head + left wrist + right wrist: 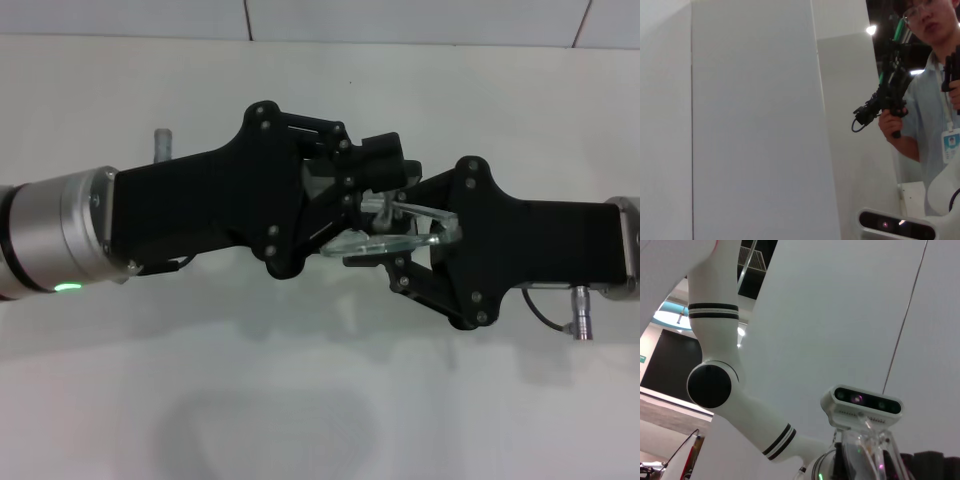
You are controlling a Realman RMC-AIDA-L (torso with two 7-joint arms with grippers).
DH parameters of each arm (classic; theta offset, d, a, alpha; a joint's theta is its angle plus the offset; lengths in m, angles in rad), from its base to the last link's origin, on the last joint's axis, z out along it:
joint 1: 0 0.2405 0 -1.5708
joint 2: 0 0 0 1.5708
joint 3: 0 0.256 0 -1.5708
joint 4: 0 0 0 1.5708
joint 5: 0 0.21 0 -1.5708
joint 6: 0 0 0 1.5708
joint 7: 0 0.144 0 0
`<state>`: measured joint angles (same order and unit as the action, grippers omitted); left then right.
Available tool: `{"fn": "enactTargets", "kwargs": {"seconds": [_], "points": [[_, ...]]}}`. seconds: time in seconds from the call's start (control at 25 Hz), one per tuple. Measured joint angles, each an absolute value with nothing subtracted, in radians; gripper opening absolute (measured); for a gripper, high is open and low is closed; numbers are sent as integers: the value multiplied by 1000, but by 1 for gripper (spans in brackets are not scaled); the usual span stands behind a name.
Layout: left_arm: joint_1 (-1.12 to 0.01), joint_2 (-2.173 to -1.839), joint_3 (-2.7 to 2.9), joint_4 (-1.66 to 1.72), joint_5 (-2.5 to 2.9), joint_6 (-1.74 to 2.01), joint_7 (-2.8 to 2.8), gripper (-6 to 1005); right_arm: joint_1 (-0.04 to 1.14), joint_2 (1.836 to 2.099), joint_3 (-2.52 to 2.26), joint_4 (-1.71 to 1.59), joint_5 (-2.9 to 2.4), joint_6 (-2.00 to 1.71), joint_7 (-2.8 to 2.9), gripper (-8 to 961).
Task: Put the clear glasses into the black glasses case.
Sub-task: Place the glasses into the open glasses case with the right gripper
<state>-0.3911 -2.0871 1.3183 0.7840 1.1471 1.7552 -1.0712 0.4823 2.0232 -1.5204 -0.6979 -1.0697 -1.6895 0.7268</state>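
Above a white table (pixel 320 400), the left gripper (pixel 385 190) and right gripper (pixel 420 245) meet, both closed on the clear glasses (pixel 385 240) held between them in mid-air. No black case is visible. Uneven pulling could twist or drop them.

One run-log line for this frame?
left gripper: on clear glasses | right gripper: on glasses too | both raised above table | case: unseen

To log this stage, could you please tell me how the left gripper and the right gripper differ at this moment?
The left gripper reaches in from the robot's left, with a green light by its wrist; the right gripper comes from the right, showing no light. The left gripper fills more of the head view. The right gripper's jaws are closed on the clear glasses. Both are black and meet above the white table.
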Motion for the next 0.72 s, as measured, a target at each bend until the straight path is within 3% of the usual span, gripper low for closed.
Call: {"fn": "enactTargets", "kwargs": {"seconds": [0.48, 0.72], "points": [[-366, -2090, 1207, 773, 1136, 1748, -1051, 112, 486, 2024, -1528, -698, -1072, -1667, 745, 116], [-302, -2079, 1117, 781, 1155, 1746, -1061, 112, 482, 2009, -1516, -727, -1080, -1588, 872, 116]]}}
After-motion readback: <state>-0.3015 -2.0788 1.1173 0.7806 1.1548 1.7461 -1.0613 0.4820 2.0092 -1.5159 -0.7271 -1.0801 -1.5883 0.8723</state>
